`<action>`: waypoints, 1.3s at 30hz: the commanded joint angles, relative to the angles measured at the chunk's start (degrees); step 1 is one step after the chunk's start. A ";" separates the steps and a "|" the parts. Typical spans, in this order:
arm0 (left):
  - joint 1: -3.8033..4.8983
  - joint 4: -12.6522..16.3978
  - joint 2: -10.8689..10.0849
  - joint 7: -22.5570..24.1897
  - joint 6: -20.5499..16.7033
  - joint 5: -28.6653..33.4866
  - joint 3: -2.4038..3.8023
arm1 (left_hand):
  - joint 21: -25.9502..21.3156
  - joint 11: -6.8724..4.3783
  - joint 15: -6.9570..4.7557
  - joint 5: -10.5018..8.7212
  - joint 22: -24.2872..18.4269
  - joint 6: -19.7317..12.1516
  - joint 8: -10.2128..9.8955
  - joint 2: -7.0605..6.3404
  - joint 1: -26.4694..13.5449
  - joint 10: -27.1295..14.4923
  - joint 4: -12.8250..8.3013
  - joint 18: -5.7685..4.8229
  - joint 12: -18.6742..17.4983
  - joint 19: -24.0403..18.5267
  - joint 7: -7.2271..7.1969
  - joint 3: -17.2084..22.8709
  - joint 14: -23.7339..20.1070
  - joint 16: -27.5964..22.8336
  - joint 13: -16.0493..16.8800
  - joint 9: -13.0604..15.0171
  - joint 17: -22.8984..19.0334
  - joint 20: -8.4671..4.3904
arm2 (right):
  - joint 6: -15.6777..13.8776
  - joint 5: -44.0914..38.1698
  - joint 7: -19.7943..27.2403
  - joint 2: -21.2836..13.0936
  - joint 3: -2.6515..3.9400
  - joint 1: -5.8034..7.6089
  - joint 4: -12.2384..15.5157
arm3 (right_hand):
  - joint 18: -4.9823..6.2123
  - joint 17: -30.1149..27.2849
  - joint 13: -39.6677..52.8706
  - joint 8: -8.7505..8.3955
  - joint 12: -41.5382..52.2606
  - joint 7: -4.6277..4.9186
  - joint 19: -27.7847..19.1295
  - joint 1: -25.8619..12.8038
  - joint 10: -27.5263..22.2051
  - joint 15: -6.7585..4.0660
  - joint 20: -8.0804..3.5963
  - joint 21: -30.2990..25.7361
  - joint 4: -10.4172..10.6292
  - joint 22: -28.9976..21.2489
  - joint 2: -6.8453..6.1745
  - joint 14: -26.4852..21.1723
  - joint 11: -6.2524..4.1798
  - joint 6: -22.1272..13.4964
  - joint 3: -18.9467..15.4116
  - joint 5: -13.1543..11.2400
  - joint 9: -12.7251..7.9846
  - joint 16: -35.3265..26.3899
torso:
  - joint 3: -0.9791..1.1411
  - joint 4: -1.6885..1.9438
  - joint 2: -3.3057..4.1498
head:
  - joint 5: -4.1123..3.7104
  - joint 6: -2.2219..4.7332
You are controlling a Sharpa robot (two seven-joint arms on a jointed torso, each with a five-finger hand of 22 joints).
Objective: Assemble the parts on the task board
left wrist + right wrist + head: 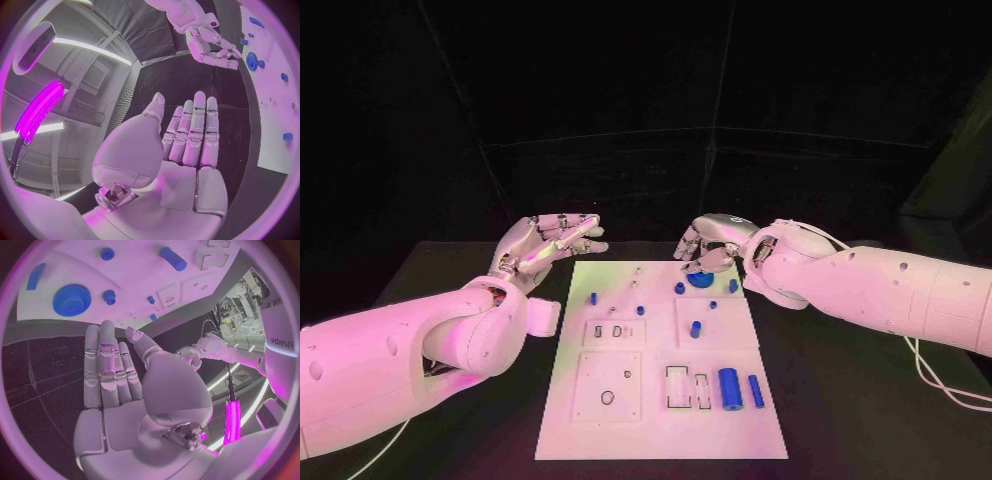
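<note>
While empty, both hands (557, 243) (711, 243) flat-fingered beyond task board (661, 420)

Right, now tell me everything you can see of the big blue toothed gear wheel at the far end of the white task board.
The big blue toothed gear wheel is a round disc that looks like matte plastic, with fine teeth round its rim and a raised hub at its centre. It lies flat on the white task board near the far edge. A smaller blue gear sits close beside it; whether their teeth touch cannot be told. The right hand hovers near it, empty, not touching.
</note>
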 commanded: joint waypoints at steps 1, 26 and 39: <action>0.08 0.66 -0.07 0.42 1.46 -1.51 0.05 | -0.40 0.18 -0.06 -0.10 -0.09 0.54 -0.38 0.45 -0.05 0.35 -0.35 0.78 -0.29 0.45 0.02 0.03 0.35 -0.32 -0.08 -0.07 0.08 -0.07 | 3.54 -9.63 -5.56 0.08 0.13 0.14 0.45 | 0.35 1.37 0.10 -0.46 -0.06 -0.50 0.76 -0.88 -0.30 -0.30 -0.02 0.51 0.20 0.12 -0.23 2.86 -0.49 -0.26 0.33 -2.65 -0.04 2.16 | -0.17 0.56 1.26 | -0.11 0.17; 0.07 0.85 -0.13 -0.07 1.08 -1.41 0.05 | -1.58 0.71 0.33 -0.13 -0.83 -0.03 -0.90 0.43 -0.73 -0.65 -1.44 0.70 -2.16 0.85 0.51 -0.03 0.52 -2.35 -0.21 -0.16 0.68 0.13 | 8.56 -13.80 -8.29 -0.06 0.38 0.17 2.52 | 0.23 12.52 0.14 -0.65 0.18 -1.18 4.24 -2.49 -2.47 -0.58 -0.25 7.99 1.50 3.60 -0.81 1.74 -0.56 -0.92 2.94 -3.87 0.01 21.15 | -0.31 0.85 3.22 | -0.45 0.51; 0.07 0.76 -0.11 -0.18 1.09 -0.72 0.05 | -2.21 1.20 0.68 -0.12 -1.21 -1.35 -0.91 0.30 -1.06 -2.06 -2.04 0.65 -2.88 0.96 1.02 -0.14 0.44 -3.36 -0.27 -0.18 0.99 0.37 | 9.55 -13.79 -8.22 0.49 0.37 0.16 1.91 | -0.83 18.57 0.11 -0.55 0.45 -1.14 6.60 -1.65 -0.91 -0.72 -0.26 14.19 1.97 11.55 1.14 1.28 -0.74 -0.59 6.35 -5.82 0.05 28.25 | -0.46 0.82 3.73 | -0.63 -0.26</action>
